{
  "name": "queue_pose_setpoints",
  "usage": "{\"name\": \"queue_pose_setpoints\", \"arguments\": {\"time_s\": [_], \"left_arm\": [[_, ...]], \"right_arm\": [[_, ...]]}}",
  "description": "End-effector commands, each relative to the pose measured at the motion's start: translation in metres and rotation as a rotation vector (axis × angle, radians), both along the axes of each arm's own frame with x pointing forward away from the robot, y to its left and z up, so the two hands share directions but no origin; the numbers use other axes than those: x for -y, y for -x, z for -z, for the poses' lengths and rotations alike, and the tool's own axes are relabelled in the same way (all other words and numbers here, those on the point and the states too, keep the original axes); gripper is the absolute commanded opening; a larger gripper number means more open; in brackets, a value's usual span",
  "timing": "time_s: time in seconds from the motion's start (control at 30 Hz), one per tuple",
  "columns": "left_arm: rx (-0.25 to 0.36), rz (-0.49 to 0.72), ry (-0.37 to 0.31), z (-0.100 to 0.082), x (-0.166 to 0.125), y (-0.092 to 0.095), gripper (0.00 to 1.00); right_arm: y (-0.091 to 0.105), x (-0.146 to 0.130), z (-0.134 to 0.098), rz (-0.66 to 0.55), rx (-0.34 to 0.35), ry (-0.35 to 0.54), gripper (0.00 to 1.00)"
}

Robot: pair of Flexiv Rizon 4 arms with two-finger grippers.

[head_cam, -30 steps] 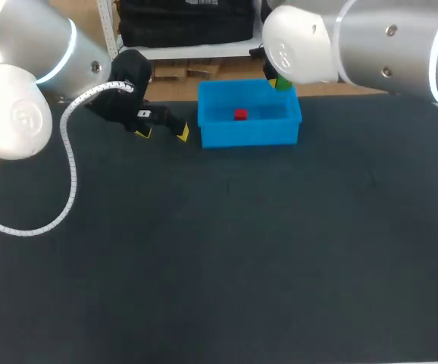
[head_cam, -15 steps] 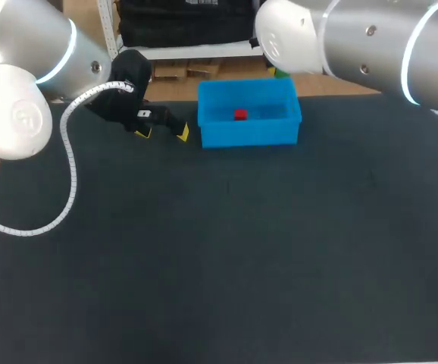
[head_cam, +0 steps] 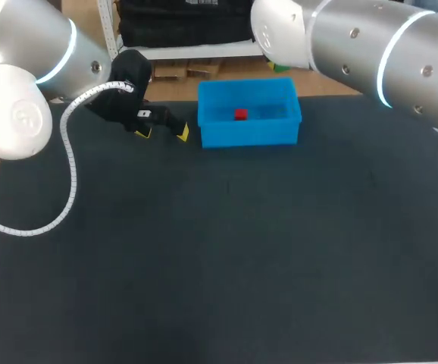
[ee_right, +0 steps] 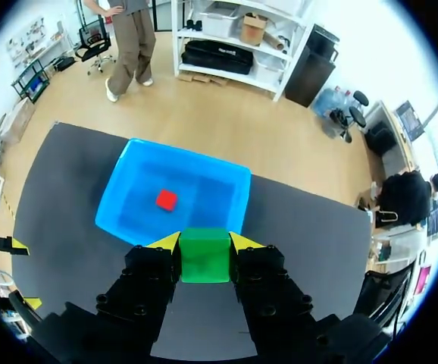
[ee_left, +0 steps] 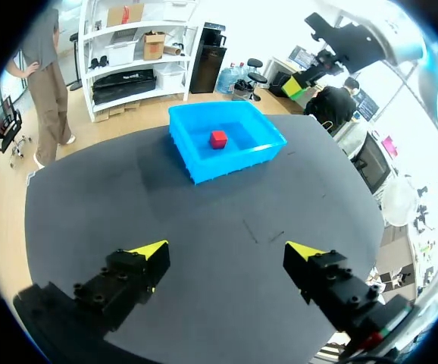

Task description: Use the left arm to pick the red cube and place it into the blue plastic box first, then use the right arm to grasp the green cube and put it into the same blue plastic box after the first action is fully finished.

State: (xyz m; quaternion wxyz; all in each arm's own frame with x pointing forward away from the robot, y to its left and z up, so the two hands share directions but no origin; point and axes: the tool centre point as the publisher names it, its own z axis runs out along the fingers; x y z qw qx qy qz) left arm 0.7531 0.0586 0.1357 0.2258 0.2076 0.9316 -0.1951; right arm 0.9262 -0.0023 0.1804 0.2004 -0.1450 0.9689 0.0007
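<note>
The red cube [head_cam: 240, 114] lies inside the blue plastic box [head_cam: 249, 134] at the far middle of the table. My left gripper [head_cam: 162, 134] stands open and empty just left of the box, well above the mat. In the left wrist view the box [ee_left: 230, 163] and red cube [ee_left: 218, 139] lie ahead of the open left gripper [ee_left: 226, 254]. My right gripper [ee_right: 204, 241] is shut on the green cube [ee_right: 204, 256], held high above the near edge of the box [ee_right: 192, 157], with the red cube [ee_right: 166, 199] below. In the head view the right arm hides most of its gripper.
The dark mat [head_cam: 226, 250] covers the whole table, with nothing else on it. My right arm [head_cam: 355, 45] crosses above the box's far right corner. The left arm's white cable [head_cam: 71, 167] loops over the mat's left side.
The right arm has swung leftward and farther over the box's back edge with the green cube, which still shows in part in the head view. The left arm has kept still.
</note>
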Motion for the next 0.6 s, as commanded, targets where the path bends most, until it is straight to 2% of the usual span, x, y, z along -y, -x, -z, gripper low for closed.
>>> {"name": "queue_pose_setpoints", "arguments": {"time_s": [0.03,0.6], "left_arm": [[0.002,0.004,0.005,0.001,-0.001,0.000,1.00],[0.002,0.004,0.005,0.001,-0.001,0.000,1.00]], "right_arm": [[-0.014,0.000,0.003,-0.005,-0.010,-0.003,0.00],[-0.031,-0.007,0.015,-0.018,0.066,-0.105,0.00]]}}
